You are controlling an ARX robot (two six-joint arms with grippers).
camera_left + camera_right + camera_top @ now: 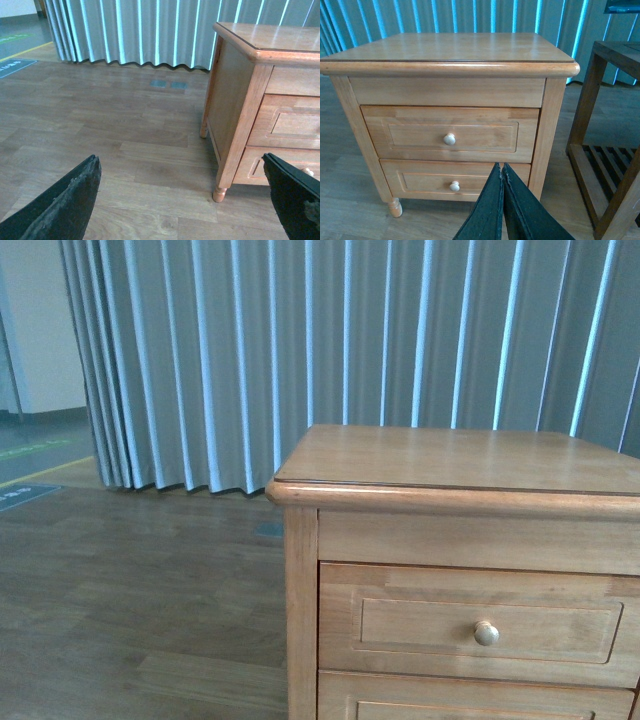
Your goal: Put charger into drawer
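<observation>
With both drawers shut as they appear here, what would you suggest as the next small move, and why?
Probably open the right pincer and bring it toward the round knob of the upper drawer. That drawer is fully closed, the pincer is shut and empty in front of the nightstand, and no charger shows in any view, so the drawer likely needs opening first.

A honey-brown wooden nightstand point(450, 100) stands on the grey-brown plank floor point(100, 135), straight ahead of the right pincer point(502, 172). A darker slatted wooden rack point(607, 150) stands on the floor just beside it.
</observation>
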